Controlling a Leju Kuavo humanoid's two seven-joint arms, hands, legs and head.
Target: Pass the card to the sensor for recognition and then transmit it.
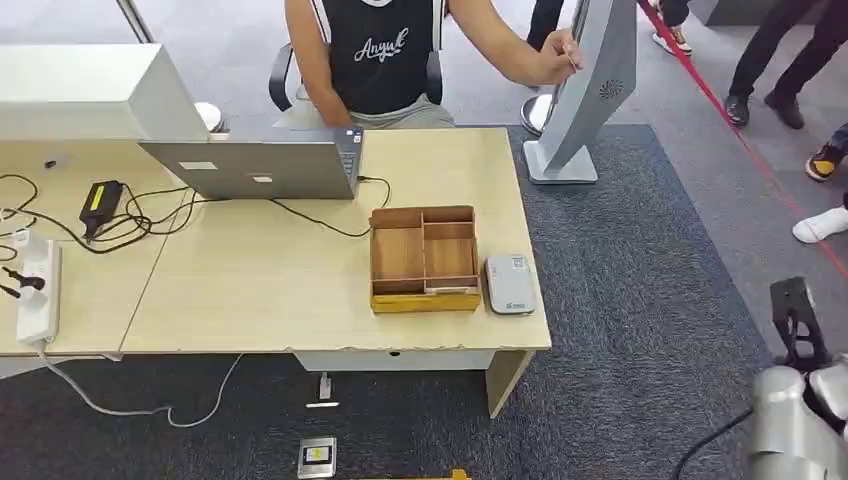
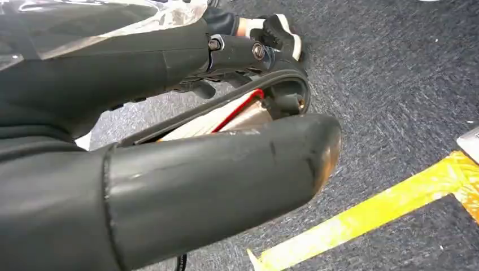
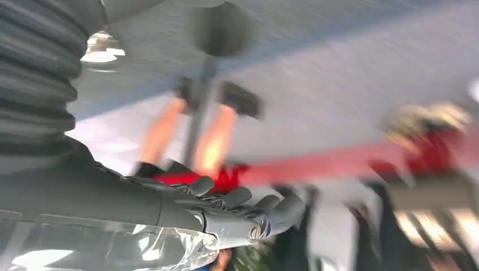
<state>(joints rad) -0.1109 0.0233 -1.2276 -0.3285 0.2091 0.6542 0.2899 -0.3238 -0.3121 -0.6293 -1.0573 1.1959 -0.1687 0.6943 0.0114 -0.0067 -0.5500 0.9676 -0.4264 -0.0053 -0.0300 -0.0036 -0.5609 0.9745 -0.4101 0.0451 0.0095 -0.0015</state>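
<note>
In the left wrist view my left hand (image 2: 186, 175) hangs over the carpet. Between its thick thumb and dark fingers it holds no card. The sensor (image 1: 510, 284), a flat grey-white reader, lies on the table's right end beside a wooden tray (image 1: 424, 290). My right arm (image 1: 795, 420) shows at the lower right, off the table. The blurred right wrist view shows my right hand (image 3: 226, 212) with fingers loosely apart and nothing in it.
A person sits behind the table (image 1: 250, 300), one hand holding out the card in front of a grey standing panel (image 1: 590, 90). A laptop (image 1: 260, 165), cables and a power strip (image 1: 38, 295) occupy the table's left. Red tape (image 1: 740, 140) crosses the floor; other people's feet stand at the far right.
</note>
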